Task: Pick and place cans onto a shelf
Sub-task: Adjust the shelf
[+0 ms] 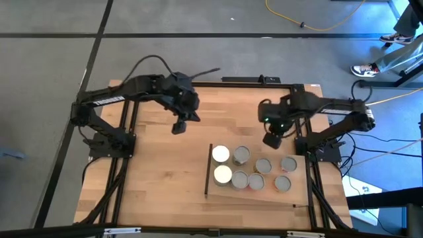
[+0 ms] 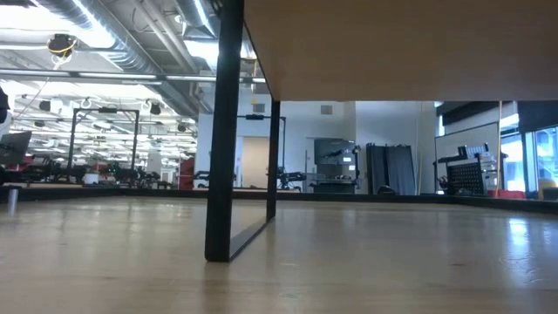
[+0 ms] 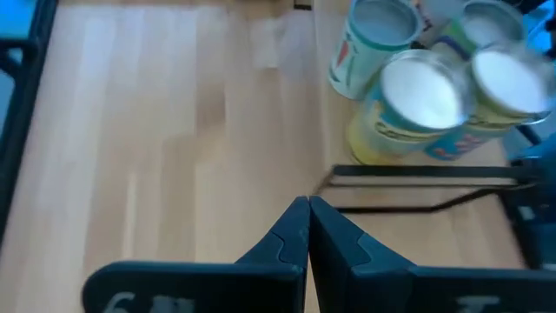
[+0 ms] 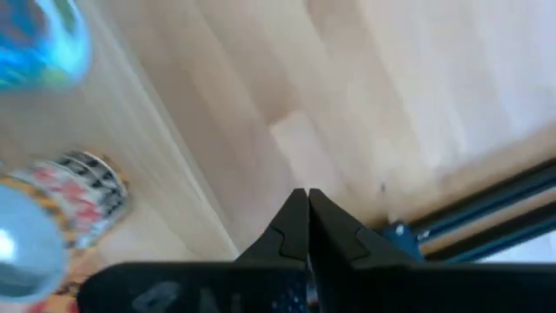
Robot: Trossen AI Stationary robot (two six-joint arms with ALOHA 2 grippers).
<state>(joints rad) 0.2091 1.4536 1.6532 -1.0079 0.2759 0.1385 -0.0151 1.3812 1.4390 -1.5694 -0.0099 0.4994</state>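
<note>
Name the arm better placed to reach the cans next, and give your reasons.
Right, probably. The right gripper hangs shut just beside the shelf, close to the cans clustered on it. The left gripper, also shut, hangs farther off over bare table, across the shelf's dark edge strip.

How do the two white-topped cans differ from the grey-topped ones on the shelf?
The two white-topped cans have bright white lids; the grey-topped cans have dull silver-grey lids. The white-topped pair stands by the shelf's dark-strip end, nearest the left pincer; the grey-topped ones spread toward the right pincer's side. All stand upright on the shelf, ungripped; both pincers are shut and empty.
</note>
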